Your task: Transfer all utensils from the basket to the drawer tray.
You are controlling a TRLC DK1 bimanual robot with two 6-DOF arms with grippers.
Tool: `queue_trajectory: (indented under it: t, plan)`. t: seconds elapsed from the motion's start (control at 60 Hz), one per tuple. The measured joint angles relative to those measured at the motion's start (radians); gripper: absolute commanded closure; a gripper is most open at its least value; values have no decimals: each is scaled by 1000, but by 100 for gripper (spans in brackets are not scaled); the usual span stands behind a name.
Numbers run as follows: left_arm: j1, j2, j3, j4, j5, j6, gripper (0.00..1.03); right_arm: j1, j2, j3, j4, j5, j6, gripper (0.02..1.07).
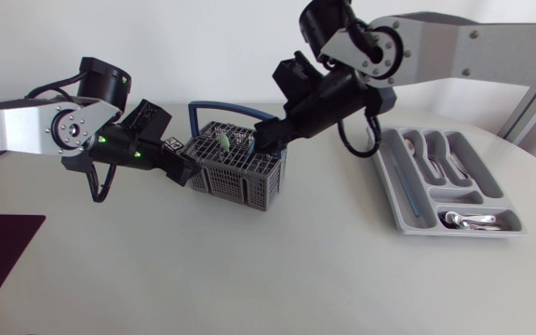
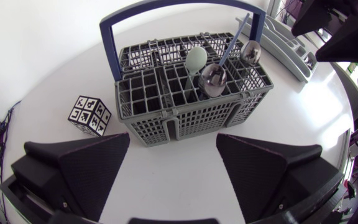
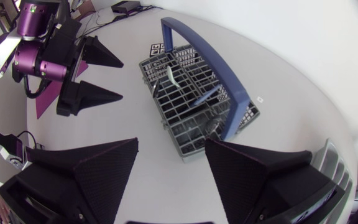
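Grey basket [image 1: 235,172] sits on the counter [image 1: 249,270], a few spoons [image 2: 213,78] left in it. Others already lie in the tray [image 1: 391,191]. My left hand [image 2: 174,140] and right hand [image 3: 171,144] are both spread wide by the basket, holding nothing.

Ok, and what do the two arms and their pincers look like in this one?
The left arm and right arm have silver-grey links with round black joints, and a black cable loops near each wrist. Small green lights glow on the left arm. The left pincer and right pincer are matte black, each with two broad wedge-shaped fingers.
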Motion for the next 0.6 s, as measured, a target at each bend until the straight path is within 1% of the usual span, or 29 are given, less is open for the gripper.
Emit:
queue_trajectory:
  t: [0.05, 0.133, 0.2, 0.233, 0.35, 0.383, 0.483, 0.533, 0.6]
  plan:
    - [0, 0, -8, 10, 1, 1, 5, 18, 17, 5, 23, -1, 25, 30]
    - [0, 0, -22, 29, 13, 7, 5, 41, 47, 14, 60, -2, 61, 38]
    - [0, 0, -29, 35, 18, 19, 5, 51, 67, 15, 92, -3, 82, 40]
    - [0, 0, -32, 38, 23, 22, 5, 56, 79, 15, 103, -3, 95, 43]
    - [5, 0, -42, 61, 31, 31, 5, 62, 121, 36, 134, -3, 124, 46]
    - [7, 0, -44, 66, 34, 35, 5, 63, 130, 40, 146, -2, 129, 48]
    - [19, 5, -45, 81, 44, 49, 5, 77, 155, 49, 177, 0, 150, 49]
    - [26, 8, -45, 84, 47, 52, 5, 86, 169, 61, 183, 1, 156, 52]
    - [34, 13, -45, 87, 53, 53, 5, 97, 190, 72, 210, 0, 167, 54]
